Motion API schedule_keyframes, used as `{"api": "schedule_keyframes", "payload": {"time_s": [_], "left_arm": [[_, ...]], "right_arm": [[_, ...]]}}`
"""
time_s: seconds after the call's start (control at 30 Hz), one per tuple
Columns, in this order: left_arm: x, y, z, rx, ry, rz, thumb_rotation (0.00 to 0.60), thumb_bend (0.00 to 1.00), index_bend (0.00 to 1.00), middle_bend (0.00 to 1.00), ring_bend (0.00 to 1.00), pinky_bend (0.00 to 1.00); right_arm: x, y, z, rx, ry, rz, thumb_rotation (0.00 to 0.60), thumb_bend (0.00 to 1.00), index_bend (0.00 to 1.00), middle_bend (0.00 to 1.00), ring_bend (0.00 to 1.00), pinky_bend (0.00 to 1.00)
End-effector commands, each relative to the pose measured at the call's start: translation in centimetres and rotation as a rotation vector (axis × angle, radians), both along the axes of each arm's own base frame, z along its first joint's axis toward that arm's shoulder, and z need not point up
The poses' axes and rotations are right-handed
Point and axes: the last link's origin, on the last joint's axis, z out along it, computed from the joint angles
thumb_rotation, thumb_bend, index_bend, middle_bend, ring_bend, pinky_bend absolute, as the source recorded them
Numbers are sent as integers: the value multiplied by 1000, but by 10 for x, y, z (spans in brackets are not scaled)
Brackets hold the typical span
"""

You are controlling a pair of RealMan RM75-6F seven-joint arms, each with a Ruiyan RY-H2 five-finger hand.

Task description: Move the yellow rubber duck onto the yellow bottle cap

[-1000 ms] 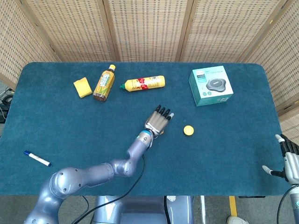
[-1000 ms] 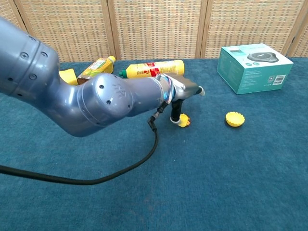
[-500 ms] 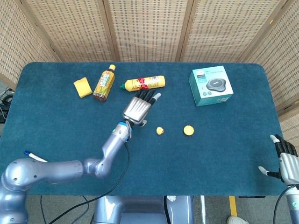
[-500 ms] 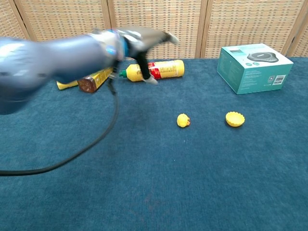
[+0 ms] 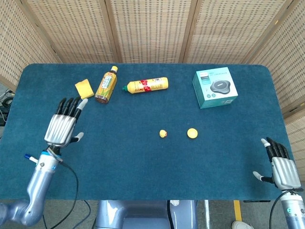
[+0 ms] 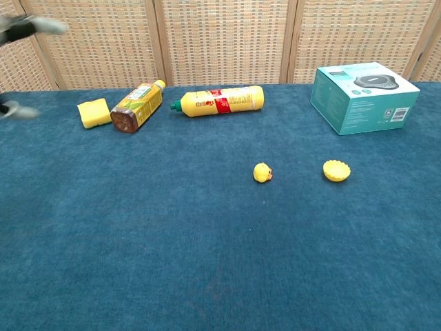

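Left hand (image 5: 62, 125) has pulled back from mid-table to the left edge, fingers spread, holding nothing. The yellow rubber duck (image 5: 163, 134) sits on the cloth just beside the yellow bottle cap (image 5: 192, 133), not touching it, so it isn't placed yet; it looks dropped short and needs a regrasp. Right hand (image 5: 279, 164) hovers at the near right corner, fingers apart, empty, palm down.
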Motion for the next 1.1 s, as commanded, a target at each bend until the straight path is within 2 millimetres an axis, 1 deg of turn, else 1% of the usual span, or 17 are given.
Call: {"api": "schedule_keyframes", "payload": {"time_s": [0.03,0.1,0.23,0.33,0.4,0.5,0.6,0.67,0.77,0.9,1.0,1.1], "left_arm": [[-32,-35,12,-4,-12,84,600,196,0,0,0,0],[-45,-47,15,6,7,98,600,195,0,0,0,0],[-63,-66,19,24,10,111,600,195,0,0,0,0],[-68,-73,22,26,10,111,600,195,0,0,0,0],[-69,-74,23,27,-2,108,600,195,0,0,0,0],[-69,-74,25,23,-16,100,600,195,0,0,0,0],[-69,-74,25,18,-24,98,600,194,0,0,0,0],[-71,-73,25,10,-24,106,600,194,0,0,0,0],[-73,-72,25,8,-28,114,600,194,0,0,0,0],[-76,-70,25,2,-36,124,600,194,0,0,0,0],[-78,-68,24,-6,-39,128,600,195,0,0,0,0],[-79,-66,22,-19,-43,131,600,195,0,0,0,0]], "right_arm": [[5,1,-3,8,7,13,600,0,41,0,0,0],[8,1,-5,16,16,24,600,0,43,0,0,0],[18,-4,-9,11,20,51,600,0,79,0,0,0],[34,-11,-9,-6,25,109,600,0,137,0,0,0],[50,-18,-9,-22,41,172,600,0,182,0,0,0],[82,-30,-12,-38,90,276,600,0,223,0,0,0],[122,-43,-19,-39,138,392,600,0,251,2,0,0],[153,-51,-28,-20,166,460,600,0,271,20,0,0],[186,-61,-42,-1,177,512,600,0,328,71,0,11],[225,-74,-65,16,176,572,600,0,373,145,22,40],[246,-84,-82,34,172,587,600,0,393,185,54,53],[268,-98,-101,44,169,590,600,0,410,202,65,60]]}}
